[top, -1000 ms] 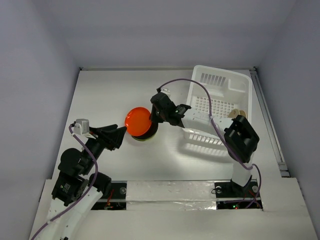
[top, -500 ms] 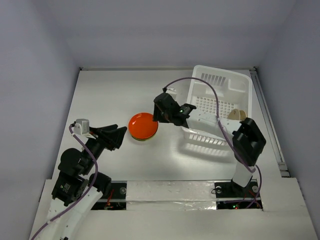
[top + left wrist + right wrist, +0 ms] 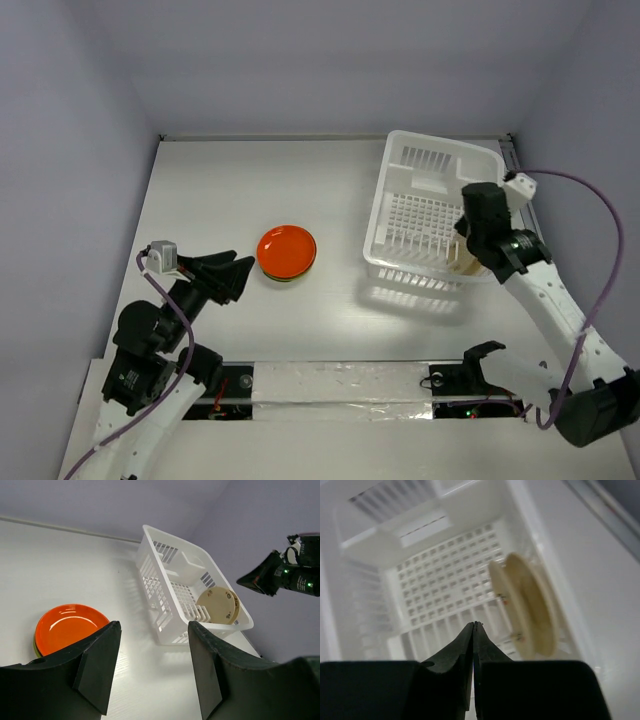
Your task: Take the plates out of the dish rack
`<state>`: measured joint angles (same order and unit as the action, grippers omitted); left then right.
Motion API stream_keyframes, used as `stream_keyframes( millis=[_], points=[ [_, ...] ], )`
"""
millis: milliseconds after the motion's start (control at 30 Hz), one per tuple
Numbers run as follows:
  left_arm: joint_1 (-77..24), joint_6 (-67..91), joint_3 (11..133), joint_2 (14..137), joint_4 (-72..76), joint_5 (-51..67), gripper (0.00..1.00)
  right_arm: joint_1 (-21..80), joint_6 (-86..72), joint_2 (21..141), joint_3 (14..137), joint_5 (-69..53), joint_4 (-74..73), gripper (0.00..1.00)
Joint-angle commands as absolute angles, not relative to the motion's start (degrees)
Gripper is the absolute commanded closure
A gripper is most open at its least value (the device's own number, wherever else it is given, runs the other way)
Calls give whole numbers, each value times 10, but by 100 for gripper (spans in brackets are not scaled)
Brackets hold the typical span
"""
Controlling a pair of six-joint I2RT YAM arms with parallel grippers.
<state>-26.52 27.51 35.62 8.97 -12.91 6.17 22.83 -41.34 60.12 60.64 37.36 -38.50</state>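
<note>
Step in hand, as judged: fetching the next plate with the right tool [image 3: 474,627], which is clenched on nothing, tips pressed together above the white slatted plastic dish rack [image 3: 437,158]. In its near-right corner the pale beige round plates [image 3: 525,605] stand on edge. Two rims seem to show, but the wrist view is blurred, so the count is uncertain. They lie ahead and to the right of the tool tips, apart, with no contact. To do it well: spread the jaws first, shift right, straddle one top rim, then lift straight up clear of the rack wall. The left tool [image 3: 153,630] is released and empty, near the orange-red round plate [image 3: 287,248] that tops the stack on the desk [image 3: 220,190].
</note>
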Motion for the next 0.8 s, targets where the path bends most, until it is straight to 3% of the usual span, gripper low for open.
stream_keyframes(
  millis=[0,167,233,667,767],
  points=[
    [-265,272,357,75,-95,76,47,162,-353,560,601,377,-449,92],
    [-276,271,359,64,-98,68,46,119,-298,598,637,331,-468,69],
    [-276,272,359,63,-99,66,46,113,-283,634,663,331,-498,65],
    [-281,272,359,55,-103,59,46,78,-215,771,713,309,-538,64],
    [-281,272,359,58,-103,59,46,78,-207,787,722,292,-532,71]
  ],
)
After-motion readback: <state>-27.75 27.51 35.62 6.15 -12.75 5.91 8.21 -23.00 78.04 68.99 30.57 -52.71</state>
